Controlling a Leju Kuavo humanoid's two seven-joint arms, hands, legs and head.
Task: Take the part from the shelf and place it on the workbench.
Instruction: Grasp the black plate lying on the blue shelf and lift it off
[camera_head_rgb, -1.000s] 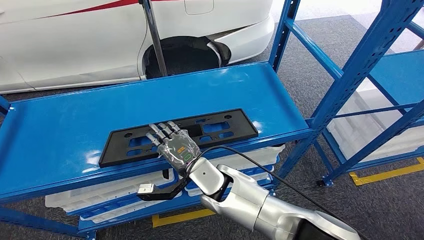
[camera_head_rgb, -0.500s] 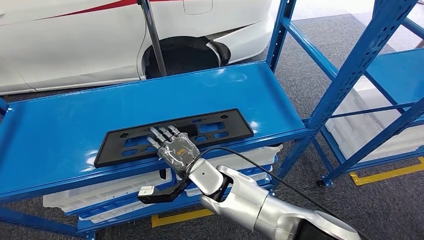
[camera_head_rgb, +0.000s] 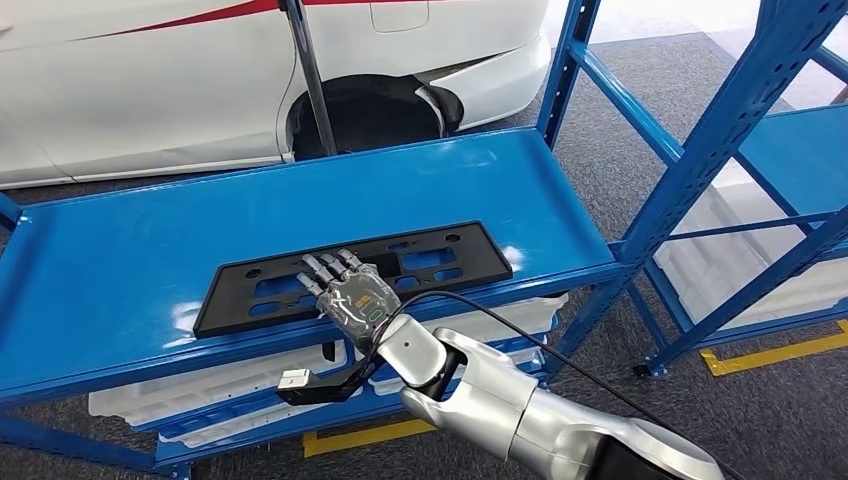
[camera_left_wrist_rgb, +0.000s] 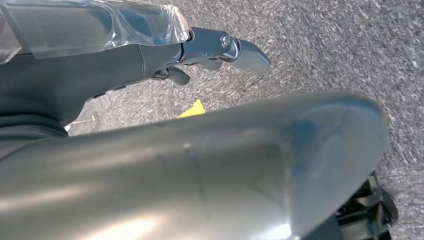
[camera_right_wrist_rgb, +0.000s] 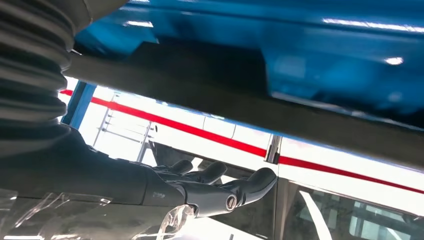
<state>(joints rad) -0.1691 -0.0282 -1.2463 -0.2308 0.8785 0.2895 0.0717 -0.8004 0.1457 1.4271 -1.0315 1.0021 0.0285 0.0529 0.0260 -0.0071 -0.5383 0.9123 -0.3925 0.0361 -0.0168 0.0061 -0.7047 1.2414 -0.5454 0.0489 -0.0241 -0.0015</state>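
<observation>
Part, a long flat black plastic frame lying near the front edge of the blue shelf, looks light, stiff and thin, best pinched at its near edge, where the right hand hovers with fingers extended, gripping nothing.

A car workshop or vehicle assembly area: blue steel shelving racks, a white car body with a red stripe, white plastic crates, grey carpeted floor with yellow tape markings
</observation>
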